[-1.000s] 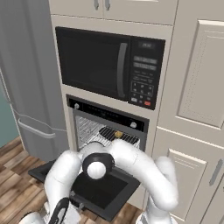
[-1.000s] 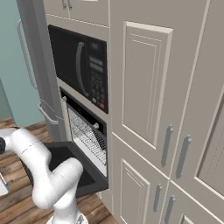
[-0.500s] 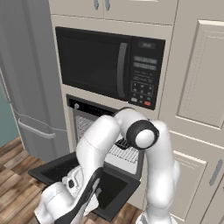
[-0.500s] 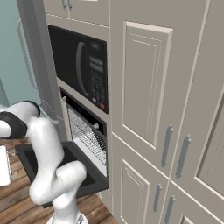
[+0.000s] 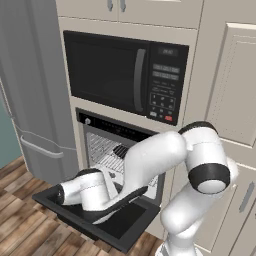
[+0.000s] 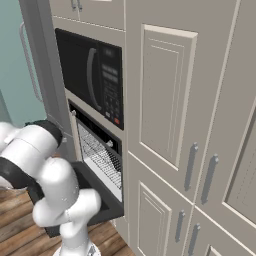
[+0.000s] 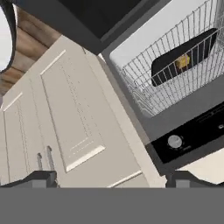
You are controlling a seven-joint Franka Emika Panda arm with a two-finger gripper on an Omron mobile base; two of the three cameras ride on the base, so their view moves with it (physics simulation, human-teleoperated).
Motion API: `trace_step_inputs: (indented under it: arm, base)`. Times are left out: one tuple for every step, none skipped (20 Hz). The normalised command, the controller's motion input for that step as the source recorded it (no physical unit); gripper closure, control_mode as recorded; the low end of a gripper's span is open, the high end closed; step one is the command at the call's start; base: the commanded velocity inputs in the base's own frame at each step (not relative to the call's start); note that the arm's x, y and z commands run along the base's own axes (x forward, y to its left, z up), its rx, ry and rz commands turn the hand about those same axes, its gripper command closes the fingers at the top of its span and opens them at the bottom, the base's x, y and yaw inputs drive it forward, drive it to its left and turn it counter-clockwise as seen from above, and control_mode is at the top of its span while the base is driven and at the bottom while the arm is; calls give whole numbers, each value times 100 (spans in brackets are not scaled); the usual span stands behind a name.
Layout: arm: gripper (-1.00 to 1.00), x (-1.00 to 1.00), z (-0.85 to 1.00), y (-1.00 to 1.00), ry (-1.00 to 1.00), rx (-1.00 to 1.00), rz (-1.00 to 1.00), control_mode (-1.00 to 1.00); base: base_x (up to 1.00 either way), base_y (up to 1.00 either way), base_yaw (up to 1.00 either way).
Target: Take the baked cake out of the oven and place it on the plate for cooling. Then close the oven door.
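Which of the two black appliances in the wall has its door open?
The lower one, the oven: the oven door hangs dropped down flat, baring wire racks. The microwave above it stays closed.

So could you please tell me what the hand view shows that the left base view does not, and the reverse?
Hand view alone: a black tray carrying a small yellow cake on the oven's wire rack, plus a round silver knob. Left base view alone: the black microwave with a keypad and the grey refrigerator. Both share the built-in black oven with its black drop-down door lowered.
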Motion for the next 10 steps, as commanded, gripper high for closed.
trace_step_inputs:
  arm:
    - [-100,91,-36,-30,77,0,3,-100]
    - [-100,71,-53,-32,79,0,7,-100]
    - [-100,73,-26,-34,75,0,5,-100]
    - [-100,74,-41,-29,79,0,7,-100]
    - [-100,49,-48,-28,81,-3,9,-100]
    - [-100,48,-42,-34,82,-5,7,-100]
    - [-100,41,-56,-29,85,-7,9,-100]
    - [-100,31,-69,-23,75,-9,11,-100]
    - [-100,9,-57,-17,53,-10,13,-100]
    - [-100,0,-63,-14,50,-9,17,-100]
  base:
    - [0,0,0]
    - [0,0,0]
    - [0,0,0]
    - [0,0,0]
    - [0,0,0]
    - [0,0,0]
    - [0,0,0]
    - [0,0,0]
    - [0,0,0]
    - [0,0,0]
